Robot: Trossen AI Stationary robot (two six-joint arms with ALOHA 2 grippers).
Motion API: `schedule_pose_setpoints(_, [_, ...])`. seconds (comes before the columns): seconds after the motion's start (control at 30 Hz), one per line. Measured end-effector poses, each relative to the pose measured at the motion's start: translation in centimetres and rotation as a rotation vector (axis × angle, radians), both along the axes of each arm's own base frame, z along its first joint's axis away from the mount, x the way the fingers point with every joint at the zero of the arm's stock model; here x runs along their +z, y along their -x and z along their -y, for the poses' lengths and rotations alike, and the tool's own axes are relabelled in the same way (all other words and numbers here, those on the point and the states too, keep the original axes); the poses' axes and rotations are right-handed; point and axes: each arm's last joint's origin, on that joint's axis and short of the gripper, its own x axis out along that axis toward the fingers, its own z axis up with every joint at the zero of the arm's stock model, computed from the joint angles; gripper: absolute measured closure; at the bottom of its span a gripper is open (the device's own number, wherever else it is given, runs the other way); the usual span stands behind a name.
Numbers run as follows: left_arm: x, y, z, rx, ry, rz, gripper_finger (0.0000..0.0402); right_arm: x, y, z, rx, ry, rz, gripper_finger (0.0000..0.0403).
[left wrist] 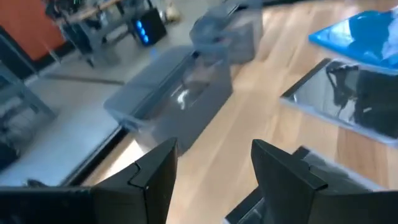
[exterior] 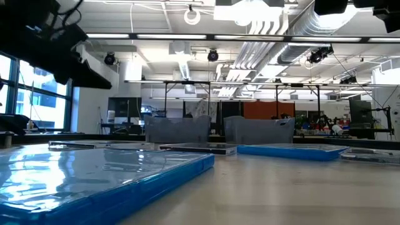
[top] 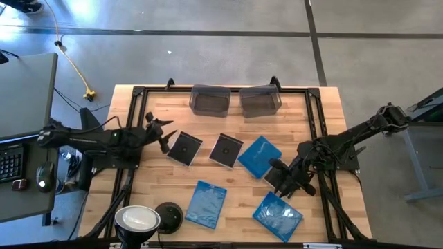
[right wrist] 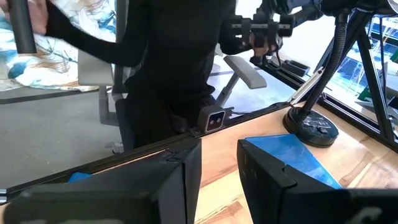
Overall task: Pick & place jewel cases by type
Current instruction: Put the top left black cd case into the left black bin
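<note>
Two dark jewel cases [top: 184, 148] [top: 226, 150] lie flat mid-table. Three blue ones lie flat around them: one right of centre [top: 259, 155] and two by the near edge [top: 206, 203] [top: 278, 216]. My left gripper [top: 163, 135] [left wrist: 214, 168] is open and hovers just left of the left dark case, touching nothing. My right gripper [top: 284, 176] [right wrist: 217, 168] is open, with a narrow gap, between the right-hand blue cases. A dark flat shape [top: 272, 181] shows partly under it; what it is cannot be told. The right wrist view shows a blue case [right wrist: 292, 155] beside the fingers.
Two smoky-grey bins [top: 210, 100] [top: 260, 102] stand side by side at the far edge. A lamp [top: 138, 220] and a round black base [top: 168, 214] sit at the near left corner. A person in dark clothes [right wrist: 174, 56] stands just beyond the table edge.
</note>
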Motion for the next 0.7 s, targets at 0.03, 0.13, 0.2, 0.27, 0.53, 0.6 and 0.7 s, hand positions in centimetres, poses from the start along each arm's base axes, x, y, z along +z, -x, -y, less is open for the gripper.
schedule_pose_setpoints(0.03, [-0.2, 0.0, -0.3, -0.013, 0.022, -0.019, 0.0200, 0.0, 0.0, 0.0, -0.001, 0.002, 0.004, 0.0306])
schedule_pose_setpoints(0.13, [-0.8, 0.1, -1.0, -0.076, 0.091, -0.072, 0.0200, 0.0, 0.0, 0.0, 0.000, 0.030, 0.039, 0.0306])
schedule_pose_setpoints(0.2, [-1.0, 0.2, -1.5, -0.088, 0.128, -0.085, 0.0200, 0.2, -0.1, 0.0, 0.013, 0.070, 0.106, 0.0306])
schedule_pose_setpoints(0.27, [-1.0, 0.1, -1.9, -0.067, 0.139, -0.073, 0.0200, 0.3, -0.1, 0.0, 0.042, 0.119, 0.192, 0.0306])
schedule_pose_setpoints(0.53, [-1.6, 0.0, -2.3, -0.124, 0.269, -0.078, 0.0200, 1.1, -0.2, -0.4, 0.064, 0.138, 0.342, 0.0306])
schedule_pose_setpoints(0.6, [-1.7, -0.2, -2.2, -0.165, 0.310, -0.079, 0.0200, 1.4, -0.2, -0.4, 0.055, 0.127, 0.375, 0.0306])
schedule_pose_setpoints(0.7, [-2.0, -0.2, -2.0, -0.188, 0.395, -0.085, 0.0200, 2.0, -0.3, -0.4, 0.047, 0.107, 0.432, 0.0306])
